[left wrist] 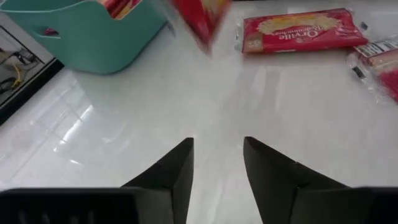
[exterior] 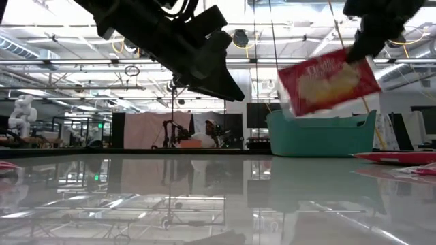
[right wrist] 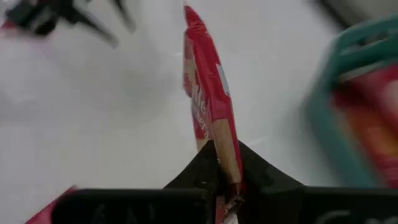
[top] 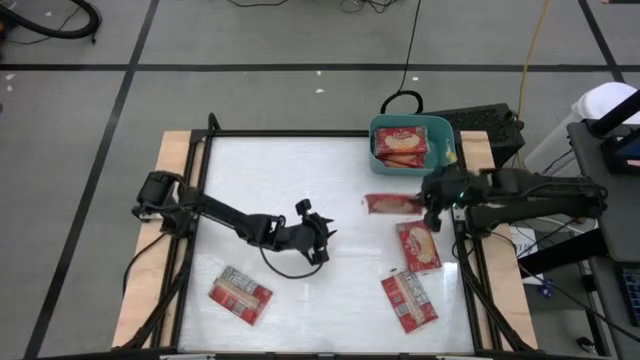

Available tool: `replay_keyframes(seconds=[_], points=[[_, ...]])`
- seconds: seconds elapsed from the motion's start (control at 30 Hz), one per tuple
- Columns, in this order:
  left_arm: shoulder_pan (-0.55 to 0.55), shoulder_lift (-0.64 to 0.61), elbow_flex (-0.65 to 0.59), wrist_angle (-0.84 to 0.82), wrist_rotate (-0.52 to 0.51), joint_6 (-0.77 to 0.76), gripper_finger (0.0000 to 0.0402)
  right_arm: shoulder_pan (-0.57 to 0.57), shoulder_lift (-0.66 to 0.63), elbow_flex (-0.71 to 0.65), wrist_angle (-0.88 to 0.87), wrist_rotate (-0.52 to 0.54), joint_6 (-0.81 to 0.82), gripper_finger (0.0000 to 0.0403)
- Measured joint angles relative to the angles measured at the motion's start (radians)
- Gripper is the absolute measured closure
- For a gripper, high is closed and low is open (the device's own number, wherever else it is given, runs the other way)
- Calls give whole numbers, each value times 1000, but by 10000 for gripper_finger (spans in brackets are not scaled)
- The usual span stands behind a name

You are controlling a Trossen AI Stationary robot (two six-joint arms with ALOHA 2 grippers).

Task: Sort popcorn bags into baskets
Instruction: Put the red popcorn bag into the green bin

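Note:
My right gripper is shut on a red popcorn packet and holds it above the table, just near-side of the teal basket. The basket stands at the table's far right edge with red packets inside. Three more packets lie flat on the table: one near left and two near right. My left gripper hovers open over the middle of the table and touches nothing. In the low view the held packet hangs in front of the basket. My right gripper pinches the packet between its two fingers at one short end. The fingers come in at a slant from the table's right side, along the packet's length. The packet is lifted clear, stands on edge and reaches out toward the table's left.
A black box and cables sit just right of the basket, off the white table surface. A raised black frame borders the table. The left wrist view shows two flat packets beyond my left fingers.

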State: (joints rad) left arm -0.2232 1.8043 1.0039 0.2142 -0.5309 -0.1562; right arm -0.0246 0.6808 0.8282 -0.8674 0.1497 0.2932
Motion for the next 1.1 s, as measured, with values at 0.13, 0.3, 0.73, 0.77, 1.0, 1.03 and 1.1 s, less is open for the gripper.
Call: replay_keyframes(seconds=[0.13, 0.3, 0.73, 0.77, 1.0, 1.03, 1.1], points=[[25, -1, 0, 0, 37, -1, 267, -129, 22, 158, -90, 27, -132, 390], [38, -1, 0, 10, 53, -1, 270, -309, 91, 338, -134, 39, -301, 390], [0, -1, 0, 59, 139, -69, 270, -845, 405, 493, -152, -232, -585, 390], [-9, -1, 0, 59, 140, -77, 270, -879, 422, 493, -154, -251, -592, 390], [-53, -1, 0, 114, 139, -61, 270, -1030, 525, 494, -122, -466, -602, 390], [-56, -1, 0, 128, 139, -60, 270, -1043, 537, 494, -116, -497, -595, 389], [-61, -1, 0, 142, 139, -59, 270, -1058, 562, 494, -118, -517, -593, 386]])
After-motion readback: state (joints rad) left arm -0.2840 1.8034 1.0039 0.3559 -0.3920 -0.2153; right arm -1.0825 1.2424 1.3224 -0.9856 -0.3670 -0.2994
